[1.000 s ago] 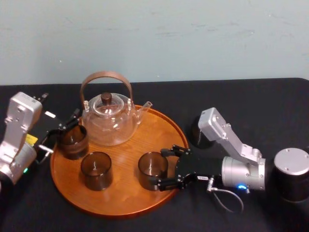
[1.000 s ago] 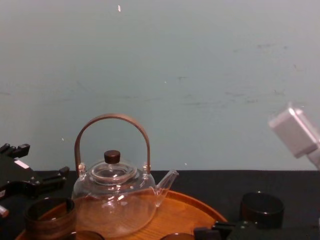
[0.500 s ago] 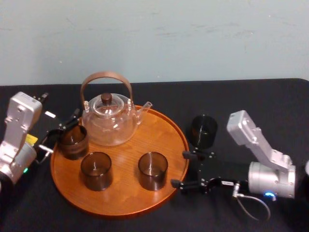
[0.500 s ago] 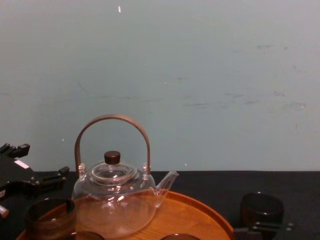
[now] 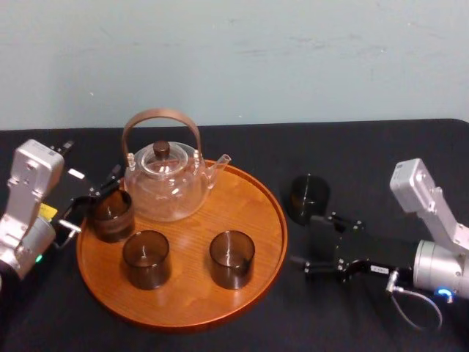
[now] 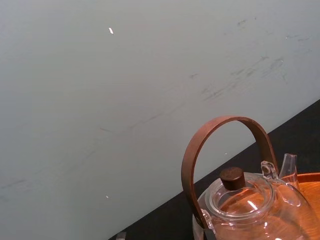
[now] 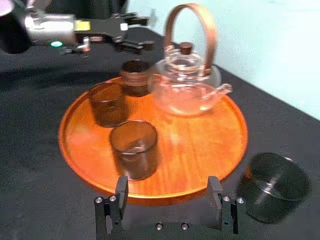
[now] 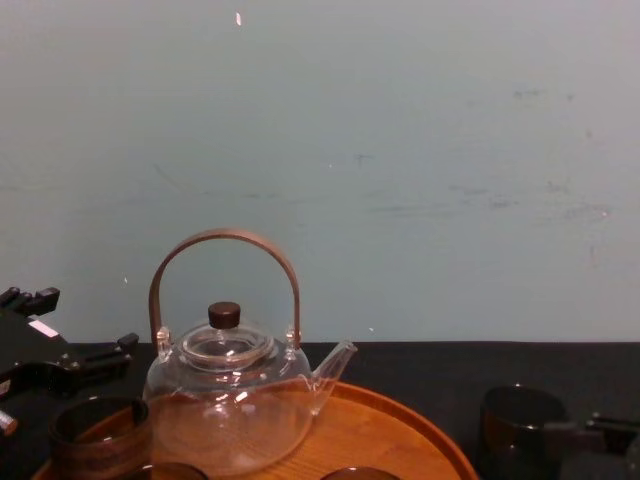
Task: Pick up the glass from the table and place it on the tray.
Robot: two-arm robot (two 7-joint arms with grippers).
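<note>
Right gripper lining up on the table glass, spread wide and empty.
The right gripper (image 5: 327,246) is hovering low over the black table (image 5: 366,154), right of the tray (image 5: 253,220). The dark glass (image 5: 308,196) is standing upright just off the tray's right rim, beside the gripper's far finger and not between the two. Judgement: the gripper is needing a shift toward the far side to straddle the glass before closing. Open table is lying to the right, while the rim and teapot (image 5: 165,183) are crowding the left. Bare tray floor is showing right of the three glasses (image 5: 232,258) already set there. The left gripper (image 5: 91,199) is sitting spread at the tray's left edge.
</note>
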